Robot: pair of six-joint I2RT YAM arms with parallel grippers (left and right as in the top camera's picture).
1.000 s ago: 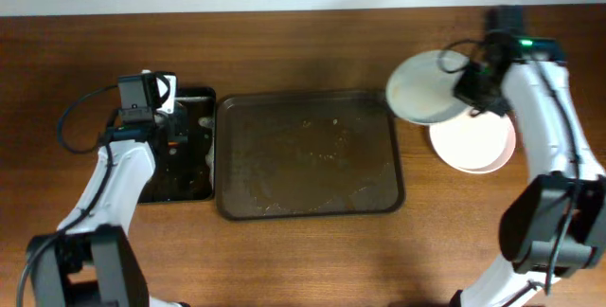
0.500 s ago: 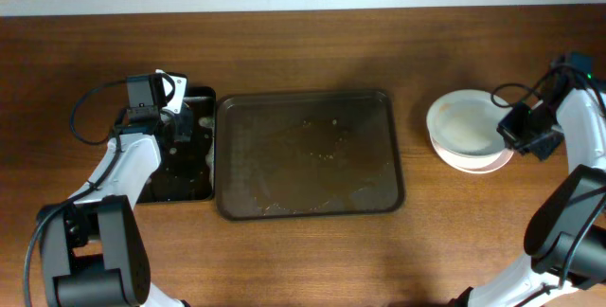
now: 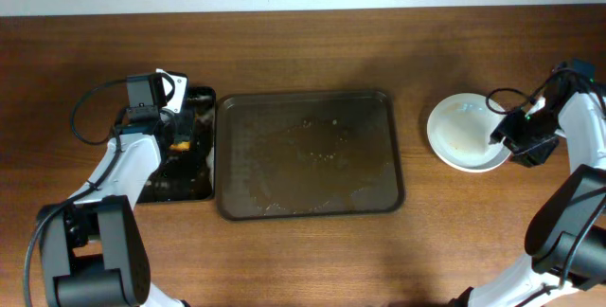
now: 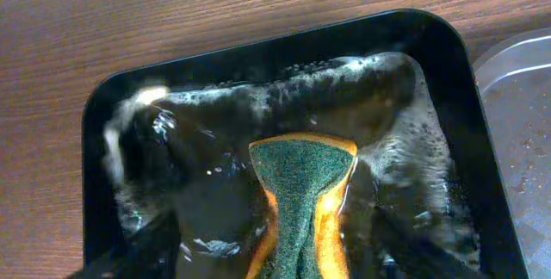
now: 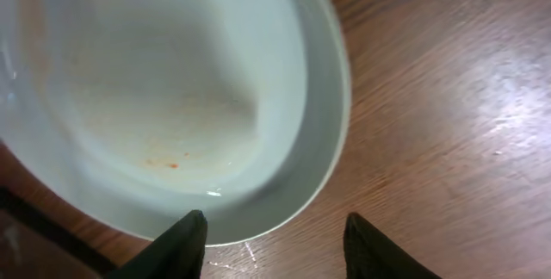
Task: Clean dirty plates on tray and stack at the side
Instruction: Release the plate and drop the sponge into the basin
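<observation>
**Both grippers spread; plates stacked off the tray**

Overhead: the plates (image 3: pixel 462 135) sit stacked at the right gripper's (image 3: pixel 516 136) fingertips, well apart from the tray (image 3: pixel 308 179). The left gripper (image 3: pixel 176 129) hangs over the black tray (image 3: pixel 194 191).

Left wrist: jaws apart, with a sponge (image 4: pixel 301 193) lying loose between them.

Right wrist: fingers (image 5: pixel 185 244) spread, with the plate rim just ahead.

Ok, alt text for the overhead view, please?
White plates sit stacked right of a brown tray bare of plates, the right gripper at their edge. The left gripper hangs over a black tray holding an orange sponge.
</observation>
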